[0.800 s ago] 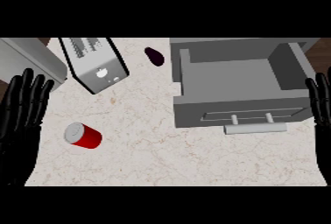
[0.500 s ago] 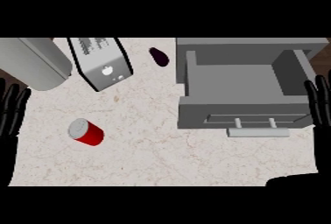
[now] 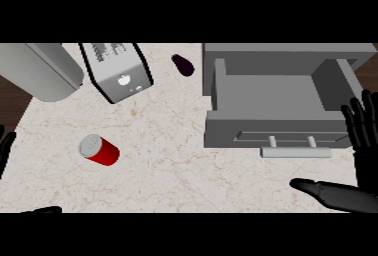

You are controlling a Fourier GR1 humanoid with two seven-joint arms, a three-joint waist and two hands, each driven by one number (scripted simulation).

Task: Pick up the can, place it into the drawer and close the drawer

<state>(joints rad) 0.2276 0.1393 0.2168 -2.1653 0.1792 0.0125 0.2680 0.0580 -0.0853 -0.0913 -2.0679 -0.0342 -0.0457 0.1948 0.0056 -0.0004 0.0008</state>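
Grey drawer [image 3: 275, 96] open; red can [image 3: 100, 150] outside it, on counter [image 3: 184, 175].

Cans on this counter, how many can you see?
1. A red can sits on the counter at the left, apart from the open drawer at the right. None shows inside the drawer.

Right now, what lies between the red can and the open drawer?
Only bare counter lies there: the head view shows nothing standing between the can and the drawer.
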